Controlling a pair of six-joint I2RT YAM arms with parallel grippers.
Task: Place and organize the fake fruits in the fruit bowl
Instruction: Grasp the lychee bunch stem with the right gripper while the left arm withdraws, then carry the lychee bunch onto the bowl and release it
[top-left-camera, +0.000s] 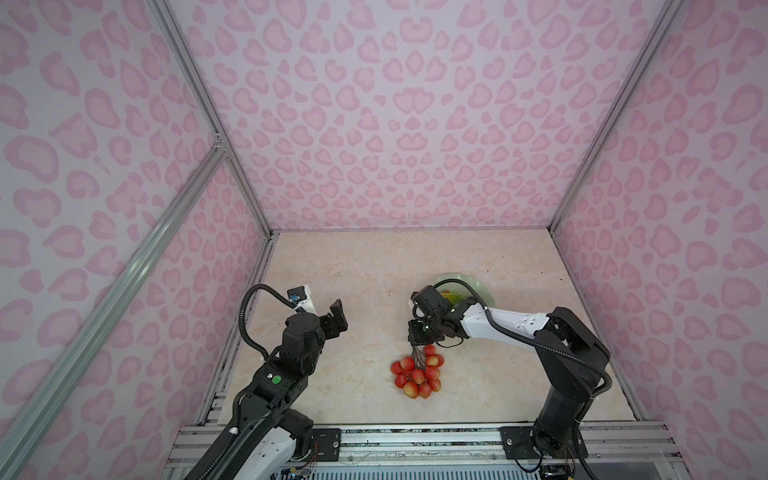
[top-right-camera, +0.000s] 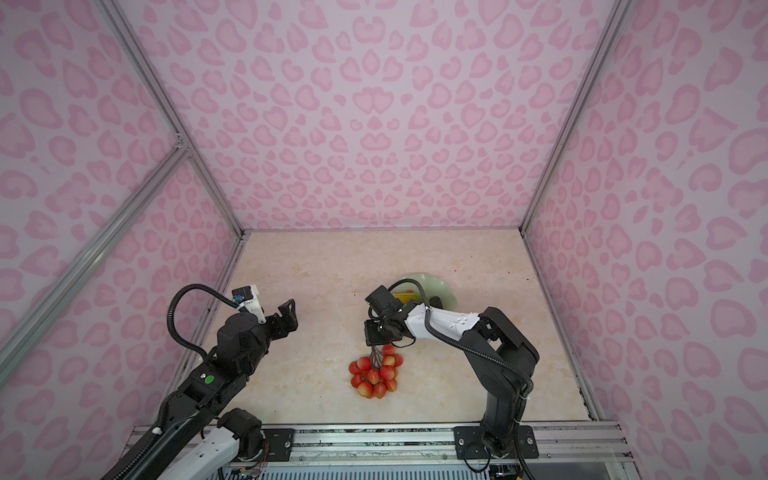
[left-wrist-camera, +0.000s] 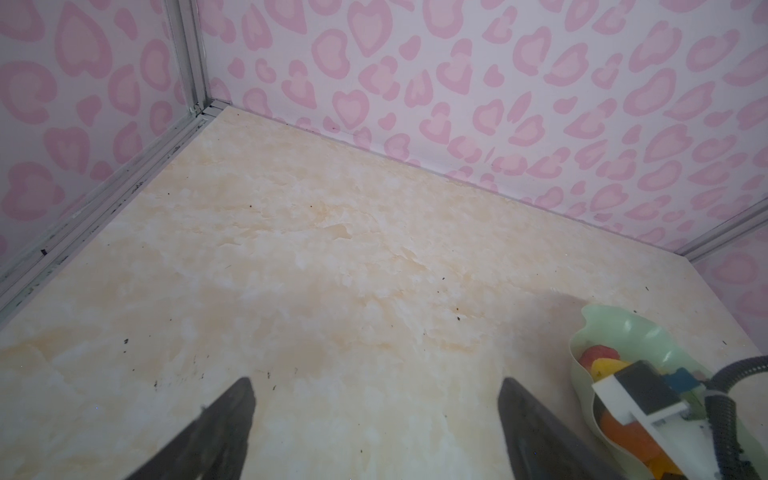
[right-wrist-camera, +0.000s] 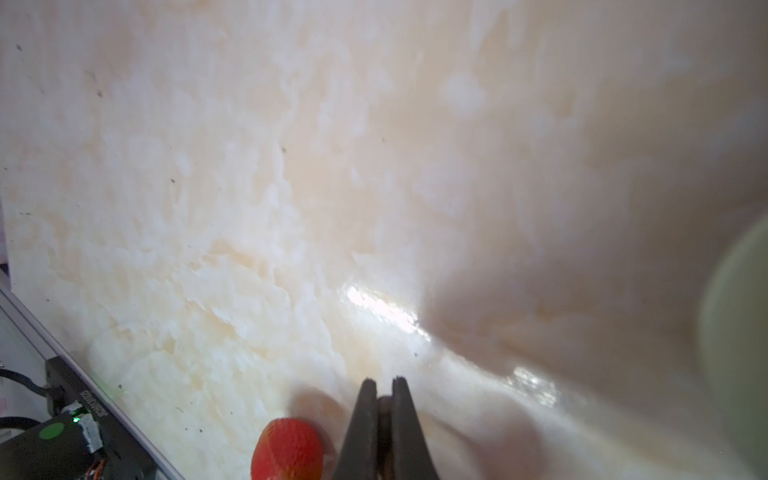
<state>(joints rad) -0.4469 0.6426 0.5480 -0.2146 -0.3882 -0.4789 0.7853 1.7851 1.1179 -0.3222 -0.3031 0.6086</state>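
Black bracket (right-wrist-camera: 89, 405) bears blurred, unreadable lettering; right fingers (right-wrist-camera: 365, 419) pinch the cluster (top-left-camera: 417, 376) stem.

Premises are assessed as a laboratory robot test cell. A cream marble-patterned bench (top-left-camera: 374, 266) is enclosed on three sides by pink heart-spotted wall panels (top-left-camera: 415, 124) held in silver aluminium extrusion posts (top-left-camera: 195, 83). Two black-and-white robot arms (top-left-camera: 573, 357) are bolted to a slotted metal rail (top-left-camera: 415, 436) at the front.

The fruit bowl (top-left-camera: 482, 285) stands on the table (top-left-camera: 353, 266) (several fruits (left-wrist-camera: 604, 368) lie in it). The cluster of balls (top-left-camera: 417, 374) lies in front of the bowl, a little left, well apart; the right gripper (top-left-camera: 417, 341) is between them.
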